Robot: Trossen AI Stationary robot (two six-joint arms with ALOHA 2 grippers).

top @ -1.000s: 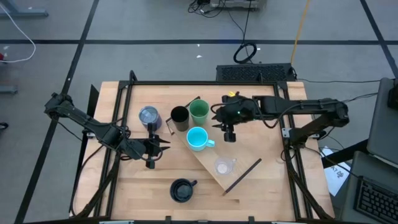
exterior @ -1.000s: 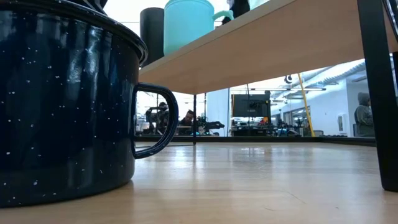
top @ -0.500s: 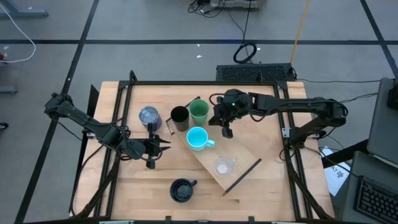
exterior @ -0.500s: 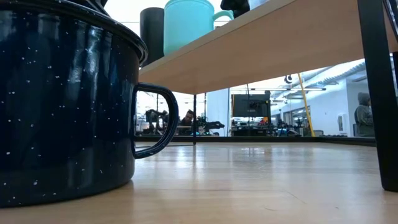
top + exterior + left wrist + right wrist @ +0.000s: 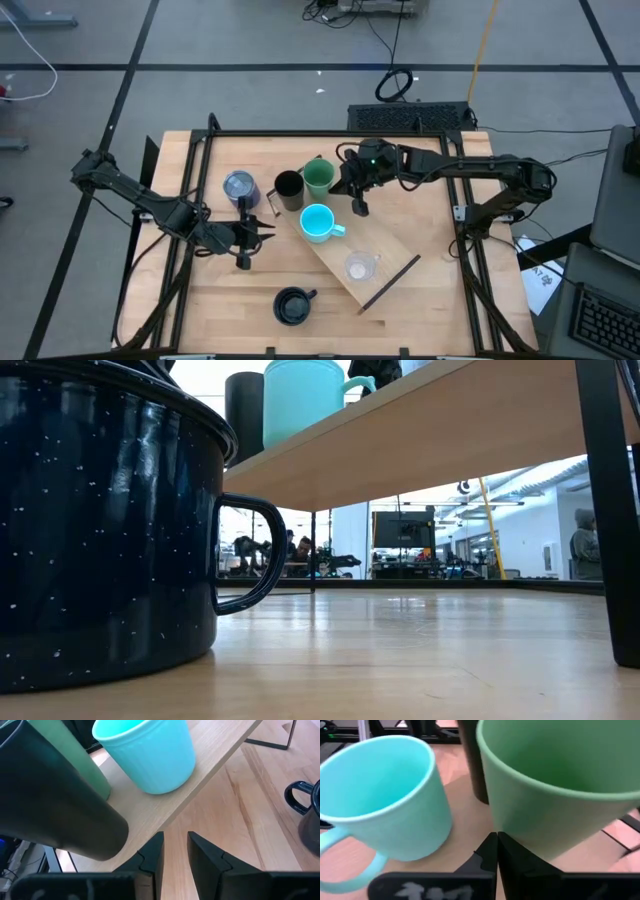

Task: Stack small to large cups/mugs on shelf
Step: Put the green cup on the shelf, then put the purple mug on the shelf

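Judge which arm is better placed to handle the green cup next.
Right. Its end effector sits right beside the green cup on the shelf, fingers shut. The left end effector waits off the shelf, nearer the tumbler.

Cyan mug (image 5: 150, 755) stands on the shelf (image 5: 200, 780) beside a green cup (image 5: 75, 755); left gripper (image 5: 174, 851) fingers slightly parted.

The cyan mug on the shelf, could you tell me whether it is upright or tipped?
Upright. From above, the cyan mug shows its round open mouth, standing on the shelf; the low view shows its walls vertical.
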